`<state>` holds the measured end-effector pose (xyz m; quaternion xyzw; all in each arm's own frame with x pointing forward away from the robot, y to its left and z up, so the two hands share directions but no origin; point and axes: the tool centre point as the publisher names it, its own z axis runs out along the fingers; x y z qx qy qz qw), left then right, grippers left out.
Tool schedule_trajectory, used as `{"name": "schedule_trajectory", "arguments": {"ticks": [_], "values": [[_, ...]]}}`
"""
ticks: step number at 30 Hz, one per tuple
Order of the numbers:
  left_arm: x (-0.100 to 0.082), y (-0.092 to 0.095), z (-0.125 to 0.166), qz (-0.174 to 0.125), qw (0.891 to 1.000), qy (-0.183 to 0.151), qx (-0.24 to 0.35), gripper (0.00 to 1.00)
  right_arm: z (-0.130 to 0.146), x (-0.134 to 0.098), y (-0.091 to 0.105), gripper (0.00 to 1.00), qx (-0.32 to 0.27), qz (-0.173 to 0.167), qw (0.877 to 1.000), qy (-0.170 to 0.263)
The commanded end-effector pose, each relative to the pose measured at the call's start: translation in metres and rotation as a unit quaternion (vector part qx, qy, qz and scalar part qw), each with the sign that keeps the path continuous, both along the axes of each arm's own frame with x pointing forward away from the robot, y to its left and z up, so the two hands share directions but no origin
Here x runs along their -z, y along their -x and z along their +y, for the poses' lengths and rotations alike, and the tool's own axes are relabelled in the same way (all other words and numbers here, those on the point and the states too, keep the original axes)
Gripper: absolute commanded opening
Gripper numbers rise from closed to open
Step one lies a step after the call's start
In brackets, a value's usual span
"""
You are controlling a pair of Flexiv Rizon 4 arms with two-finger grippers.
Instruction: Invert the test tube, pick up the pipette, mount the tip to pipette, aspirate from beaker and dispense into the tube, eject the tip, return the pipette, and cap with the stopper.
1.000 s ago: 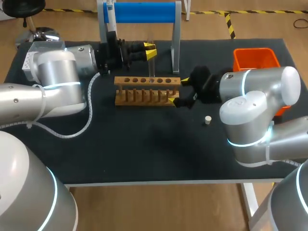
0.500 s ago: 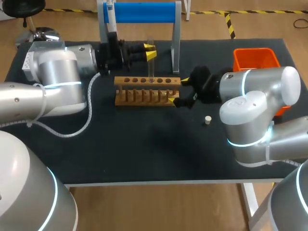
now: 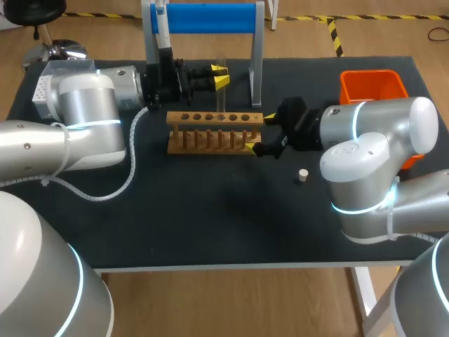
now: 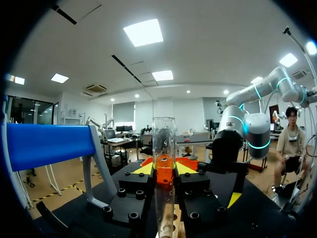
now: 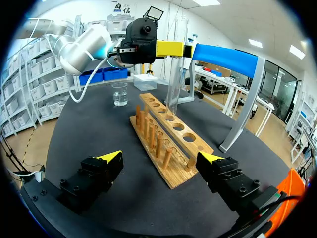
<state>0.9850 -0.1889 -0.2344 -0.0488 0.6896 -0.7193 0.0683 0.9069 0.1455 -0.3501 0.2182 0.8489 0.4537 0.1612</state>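
Observation:
My left gripper [image 3: 219,75] [image 4: 163,171] is shut on a clear test tube [image 3: 220,91] [image 4: 164,148], which stands upright with its open mouth up. The tube's lower end [image 5: 172,106] meets a middle hole of the wooden rack [image 3: 214,130] [image 5: 168,131]. My right gripper [image 3: 259,133] [image 5: 161,158] is open, its fingers either side of the rack's near end without gripping it. A small white stopper [image 3: 303,175] lies on the mat near the right arm. The pipette [image 3: 162,31] hangs on the blue-topped stand [image 3: 203,17]. A glass beaker [image 5: 119,93] stands beyond the rack.
An orange bin [image 3: 372,86] sits at the back right. A clear tip box [image 5: 146,81] stands near the beaker, and a pale box [image 3: 50,78] shows behind the left arm. The stand's posts [image 3: 257,63] rise just behind the rack.
The left arm has edged slightly to the right with the tube still in its grip. The right arm has not moved.

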Motion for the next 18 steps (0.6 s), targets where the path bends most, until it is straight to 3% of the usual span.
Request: {"name": "schedule_trajectory", "arguments": {"ticks": [1, 18], "values": [[0.003, -0.003, -0.001, 0.0, 1.0, -0.007, 0.002, 0.0, 0.0, 0.0, 0.001, 1.0, 0.0, 0.0, 1.0, 0.0], [0.015, -0.004, 0.0, 0.005, 1.0, -0.018, -0.004, 0.0, 0.0, 0.0, 0.001, 1.0, 0.0, 0.0, 1.0, 0.0]]}}
